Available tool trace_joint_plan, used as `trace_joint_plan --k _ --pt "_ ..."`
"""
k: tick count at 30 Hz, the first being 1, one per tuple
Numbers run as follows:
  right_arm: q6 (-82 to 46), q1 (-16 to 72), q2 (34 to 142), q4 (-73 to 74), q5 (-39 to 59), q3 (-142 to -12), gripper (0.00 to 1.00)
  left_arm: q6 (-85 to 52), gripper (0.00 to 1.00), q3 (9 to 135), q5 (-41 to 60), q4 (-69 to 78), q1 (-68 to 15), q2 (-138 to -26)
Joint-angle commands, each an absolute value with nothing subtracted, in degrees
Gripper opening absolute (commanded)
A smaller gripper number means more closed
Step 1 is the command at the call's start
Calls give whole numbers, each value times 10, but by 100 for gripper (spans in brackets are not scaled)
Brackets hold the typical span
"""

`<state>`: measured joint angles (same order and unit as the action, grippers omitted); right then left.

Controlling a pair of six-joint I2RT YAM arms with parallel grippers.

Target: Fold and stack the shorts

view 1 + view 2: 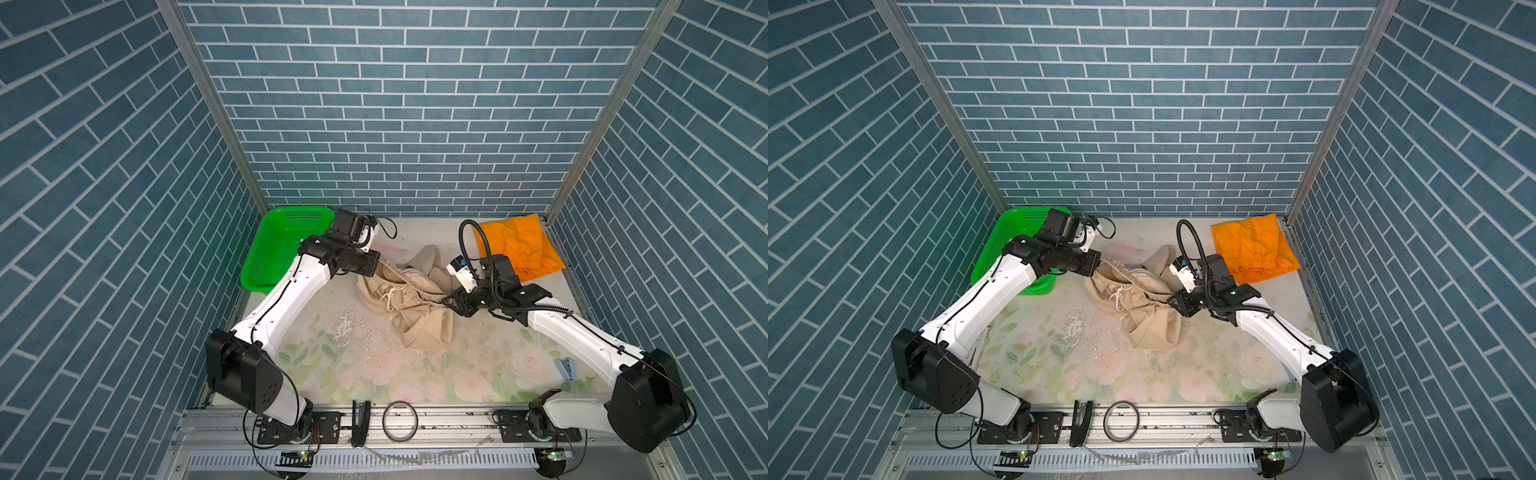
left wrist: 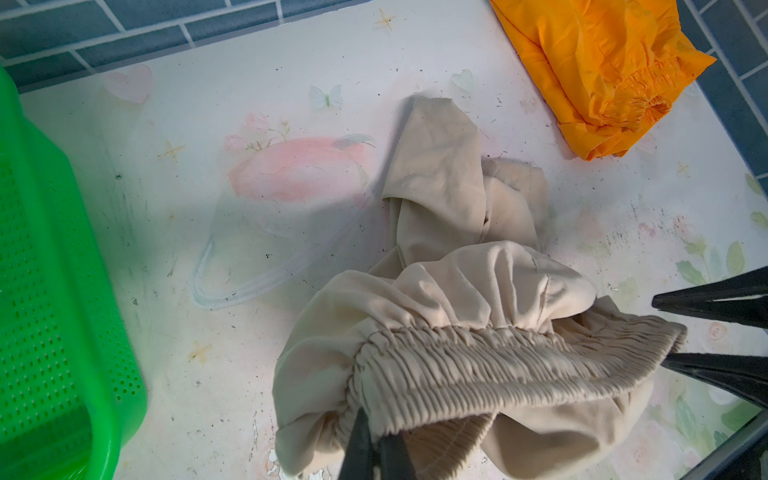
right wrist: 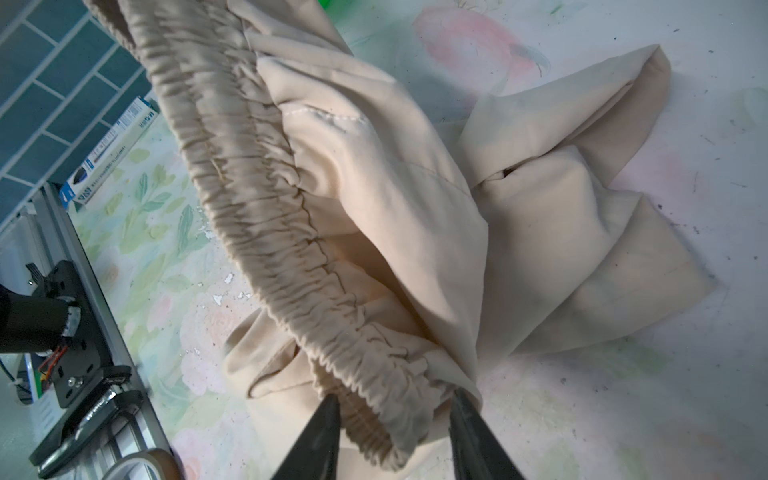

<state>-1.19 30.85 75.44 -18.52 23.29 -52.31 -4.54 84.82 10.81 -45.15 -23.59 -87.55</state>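
Note:
The beige shorts (image 1: 409, 299) (image 1: 1142, 307) lie crumpled mid-table, their gathered waistband (image 2: 478, 357) (image 3: 266, 216) lifted and stretched between both grippers. My left gripper (image 2: 374, 424) (image 1: 376, 266) (image 1: 1098, 259) is shut on one end of the waistband. My right gripper (image 3: 395, 395) (image 1: 448, 300) (image 1: 1172, 300) stands open, its jaws straddling the other end of the waistband, with gaps beside the cloth. The orange shorts (image 1: 519, 245) (image 1: 1254, 245) (image 2: 594, 62) lie folded at the back right corner, apart from both grippers.
A green perforated basket (image 1: 266, 249) (image 1: 988, 257) (image 2: 41, 291) stands at the back left, behind the left arm. A tape ring (image 1: 400, 420) and a black tool (image 1: 360, 419) rest on the front rail. A small blue item (image 1: 565, 368) lies near the right arm's base.

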Motion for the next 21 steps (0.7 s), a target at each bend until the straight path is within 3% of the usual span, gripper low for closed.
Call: trace_joint_plan --k 1,8,10,13,14,21 --pt "1 310 776 -174 251 -541 42 -42 0 857 114 -454 -233 -882" --pt "-10 309 784 -160 268 -527 42 -40 0 863 112 -457 -232 -882" --pt "-11 309 784 -159 261 -530 31 -40 0 863 112 -457 -231 -882" --pt "-15 309 783 -169 238 -541 2 -37 0 869 103 -463 -232 -884" --pt "-16 309 782 -181 226 -551 0 -35 0 875 95 -471 -232 -887" --pt "9 309 745 -309 109 -675 0 -16 0 975 67 -540 -232 -879"
